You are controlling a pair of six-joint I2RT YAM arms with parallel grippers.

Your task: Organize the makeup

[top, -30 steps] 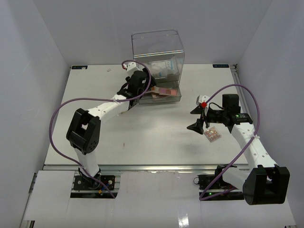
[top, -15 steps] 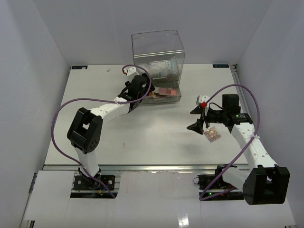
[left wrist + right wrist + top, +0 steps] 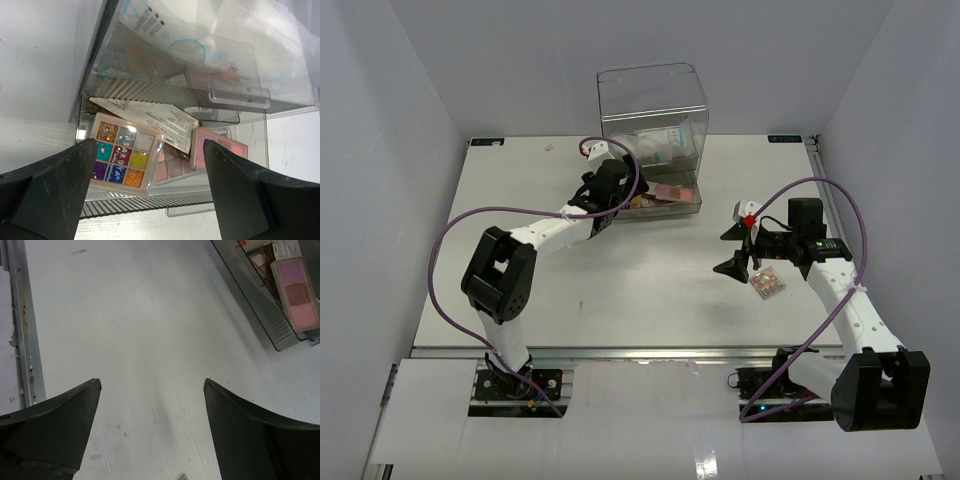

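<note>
Right gripper (image 3: pixel 733 240): jaws spread wide, nothing in them, hanging over the bare white table (image 3: pixel 520 260). It hasn't moved in the last second.

Small pinkish speckled palette (image 3: pixel 767 284) lies loose on the table just beside that gripper, on its outer side. It is the only makeup item outside the box. In the right wrist view only a sliver shows at the bottom edge.

Left gripper (image 3: pixel 150 145): jaws also fully apart and empty. Over the last second it has come down a little at the tall clear plastic drawer box (image 3: pixel 650 100), and the ribbed clear lower drawer (image 3: pixel 150 202) hasn't moved. It still sticks out in front.

Read: the left arm is putting makeup into the open drawer while one palette is still out, so sorting isn't finished.

In the lower drawer:
- square multicolour glitter eyeshadow palette (image 3: pixel 120 160), at the front
- nude-tone palette (image 3: pixel 167 170), beside it
- pink rectangular compact (image 3: pixel 220 152), to the right
- printed white paper leaflet (image 3: pixel 150 117), lying across the back
- the right wrist view adds a three-pan pink and brown palette (image 3: pixel 295 295)

The upper clear drawer (image 3: pixel 240 95) is shut. A white tube with teal print (image 3: pixel 175 40) shows through it.

Unclear:
- whether the left fingers touch the drawer front. The top view hides them behind the wrist.
- the other upper-drawer contents, blurred by plastic
- the pink pad and bronze compact, which I can't pick out
</note>
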